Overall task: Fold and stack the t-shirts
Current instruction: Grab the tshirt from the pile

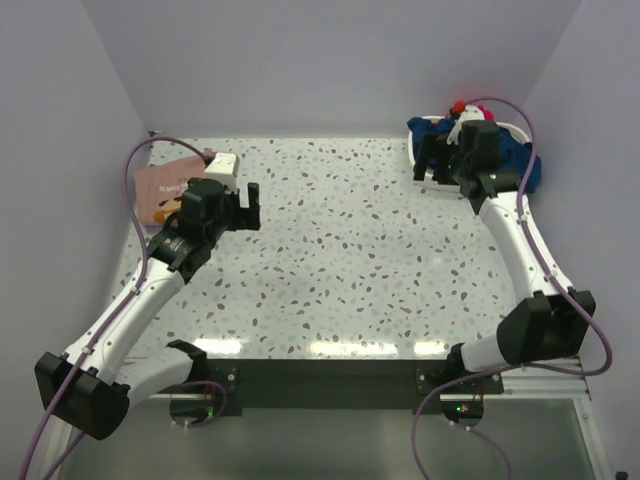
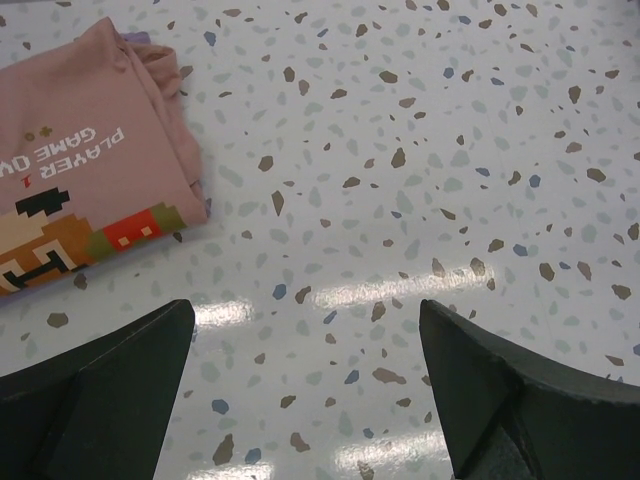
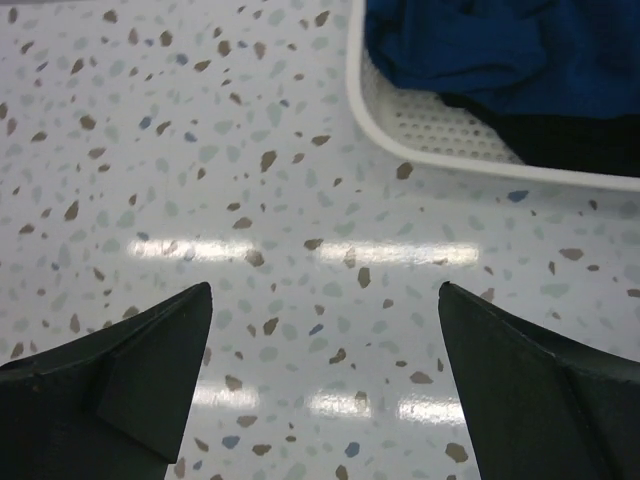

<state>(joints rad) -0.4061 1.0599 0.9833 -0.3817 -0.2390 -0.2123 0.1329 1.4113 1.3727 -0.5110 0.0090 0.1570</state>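
Terrazzo table (image 1: pixel 340 260), pink tee (image 2: pixel 80 150) (folded), blue tee (image 3: pixel 500 50)

High rear camera overlooks table (image 1: pixel 350 260); wrist cameras close.

You've got one dark blue tee (image 3: pixel 480 40) inside the white basket (image 3: pixel 430 130) and one pink tee (image 2: pixel 80 170) well left of that basket. There are more than two shirts total, and just the one basket.

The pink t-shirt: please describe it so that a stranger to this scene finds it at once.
On the speckled table, look at the far left corner. A folded salmon-pink t-shirt lies flat there, with a pixel-art print and white text. Its neighbour, a dark blue shirt, is bunched in a white basket at the far right.
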